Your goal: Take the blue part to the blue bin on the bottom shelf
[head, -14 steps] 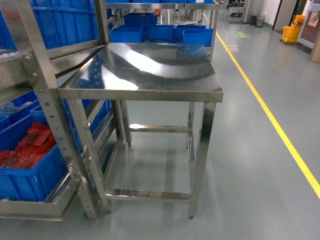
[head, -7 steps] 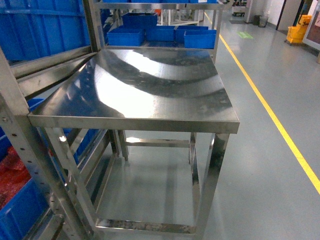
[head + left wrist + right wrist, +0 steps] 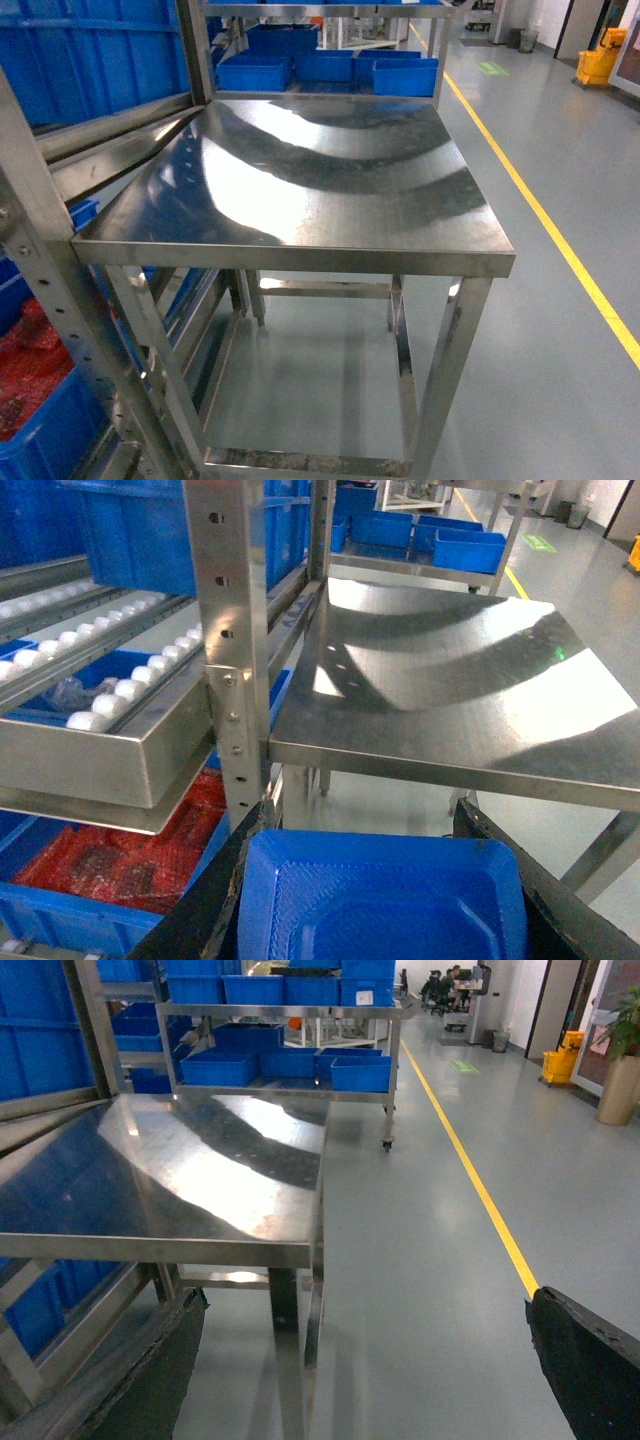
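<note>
Grey factory floor [image 3: 540,330] with a shiny flat-topped steel table [image 3: 300,190]; left gripper [image 3: 380,900] pinches a blue plastic tray [image 3: 380,890], right gripper's [image 3: 360,1360] fingers spread wide.

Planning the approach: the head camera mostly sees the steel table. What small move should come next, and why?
Probably turn left toward the stainless-steel roller shelf: the flat-topped steel table fills the head view, while the blue crate of red pieces sits cut off at its lower-left edge.
</note>
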Robot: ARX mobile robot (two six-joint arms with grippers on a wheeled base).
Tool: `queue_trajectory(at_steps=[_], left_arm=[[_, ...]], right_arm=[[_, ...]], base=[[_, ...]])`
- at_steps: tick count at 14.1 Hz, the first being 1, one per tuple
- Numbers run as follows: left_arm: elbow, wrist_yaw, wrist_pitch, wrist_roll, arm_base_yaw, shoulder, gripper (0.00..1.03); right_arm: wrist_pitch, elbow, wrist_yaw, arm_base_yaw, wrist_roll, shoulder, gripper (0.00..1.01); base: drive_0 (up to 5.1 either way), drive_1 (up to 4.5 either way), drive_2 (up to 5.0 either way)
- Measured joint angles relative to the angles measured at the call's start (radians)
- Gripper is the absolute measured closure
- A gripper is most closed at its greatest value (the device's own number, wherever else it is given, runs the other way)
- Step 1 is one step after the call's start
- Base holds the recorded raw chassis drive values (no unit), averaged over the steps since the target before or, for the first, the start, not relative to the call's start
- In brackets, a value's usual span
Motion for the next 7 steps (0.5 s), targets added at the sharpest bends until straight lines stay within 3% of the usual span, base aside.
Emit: queue_trajectory(at_steps=[7], left_arm=[[0.000,-0.002,-0.001,0.000,0.000,-0.001,0.59]], right_arm=[[0.002,0.000,0.000,0.000,0.000,0.000,0.03]], base=[[-4.7,0.94,3.8]])
